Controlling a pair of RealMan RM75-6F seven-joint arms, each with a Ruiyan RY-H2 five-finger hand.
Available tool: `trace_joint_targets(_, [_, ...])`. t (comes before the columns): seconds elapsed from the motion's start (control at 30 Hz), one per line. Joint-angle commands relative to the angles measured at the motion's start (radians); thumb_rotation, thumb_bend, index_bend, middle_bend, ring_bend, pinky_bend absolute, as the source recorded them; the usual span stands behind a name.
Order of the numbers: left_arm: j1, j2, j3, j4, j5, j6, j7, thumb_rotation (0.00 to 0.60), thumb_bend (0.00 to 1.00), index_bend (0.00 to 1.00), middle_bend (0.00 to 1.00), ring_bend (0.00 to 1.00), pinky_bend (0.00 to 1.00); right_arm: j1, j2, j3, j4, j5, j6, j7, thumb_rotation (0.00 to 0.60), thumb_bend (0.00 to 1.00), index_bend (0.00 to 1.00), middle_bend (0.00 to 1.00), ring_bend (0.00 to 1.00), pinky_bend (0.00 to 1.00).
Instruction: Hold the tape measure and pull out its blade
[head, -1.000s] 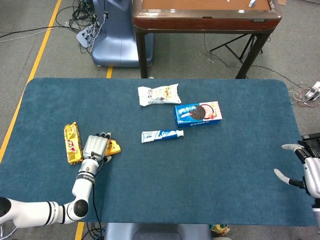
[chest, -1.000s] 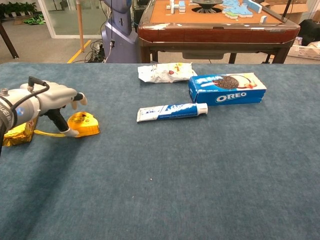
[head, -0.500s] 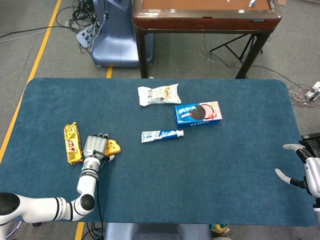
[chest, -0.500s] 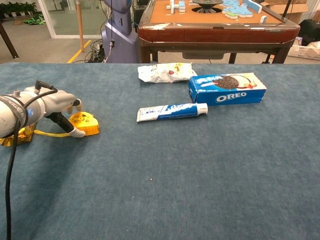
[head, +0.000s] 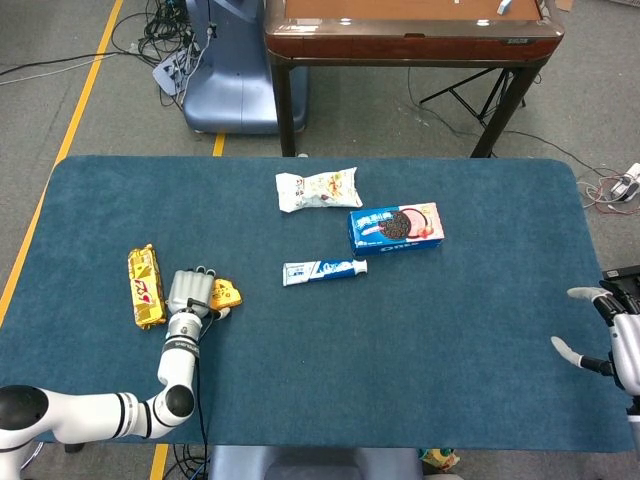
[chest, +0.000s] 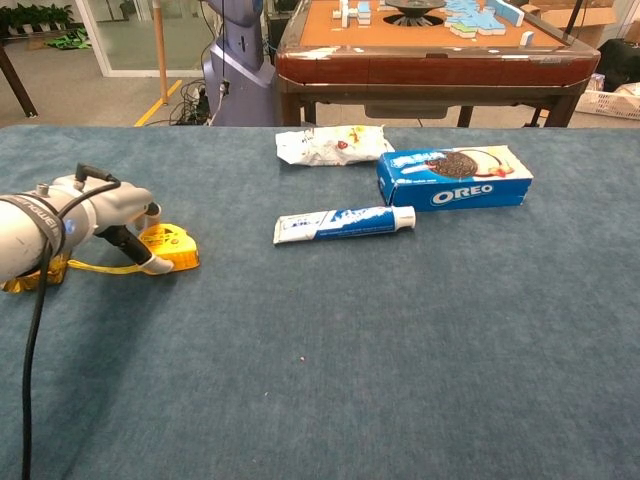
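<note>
The yellow tape measure (head: 227, 294) (chest: 174, 248) lies on the blue table cloth at the left. My left hand (head: 190, 293) (chest: 104, 209) sits low right beside it, on its left side, fingers spread and pointing away from me. Its thumb reaches along the case's near edge and touches it. The case still rests on the cloth, and a thin yellow strip runs left from it under the hand. My right hand (head: 608, 338) hovers open at the table's far right edge, holding nothing. It shows only in the head view.
A yellow snack bar (head: 146, 287) lies just left of my left hand. A toothpaste tube (head: 323, 270) (chest: 340, 223), an Oreo box (head: 395, 227) (chest: 455, 175) and a white snack bag (head: 317, 189) (chest: 330, 144) lie mid-table. A wooden table (head: 410, 38) stands behind.
My left hand has sunk lower and drawn slightly back toward me beside the tape measure, the forearm swinging in under it. The tape measure and the right hand have stayed put.
</note>
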Motion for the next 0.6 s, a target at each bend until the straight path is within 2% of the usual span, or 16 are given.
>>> trace_joint_targets(0.03, [0.003,-0.009,0.002,0.021,0.010,-0.004,-0.007,0.361,0.17,0.34,0.32,0.31,0.57,0.000,0.001,0.001,-0.002,-0.001,0.002,-0.002,0.600,0.25,0.32,0.33,0.16,0.22])
trace_joint_targets(0.17, [0.029,-0.027,0.007,0.066,0.100,-0.007,-0.089,0.360,0.17,0.45,0.45,0.42,0.58,0.002,0.004,0.002,-0.009,-0.006,0.002,-0.008,0.600,0.25,0.33,0.33,0.16,0.22])
trace_joint_targets(0.27, [0.053,-0.026,0.007,0.083,0.162,-0.015,-0.159,0.360,0.17,0.49,0.50,0.46,0.60,0.008,0.003,0.005,-0.015,-0.015,0.002,-0.017,0.600,0.25,0.33,0.33,0.16,0.22])
trace_joint_targets(0.43, [0.091,0.019,-0.001,0.042,0.247,-0.026,-0.259,0.365,0.17,0.50,0.52,0.47,0.61,0.030,0.001,0.012,-0.036,-0.041,-0.010,-0.040,0.600,0.25,0.32,0.33,0.16,0.22])
trace_joint_targets(0.6, [0.142,0.115,-0.040,-0.081,0.318,-0.063,-0.418,0.361,0.17,0.50,0.52,0.47,0.61,0.079,-0.015,0.028,-0.070,-0.083,-0.042,-0.078,0.600,0.25,0.33,0.33,0.16,0.22])
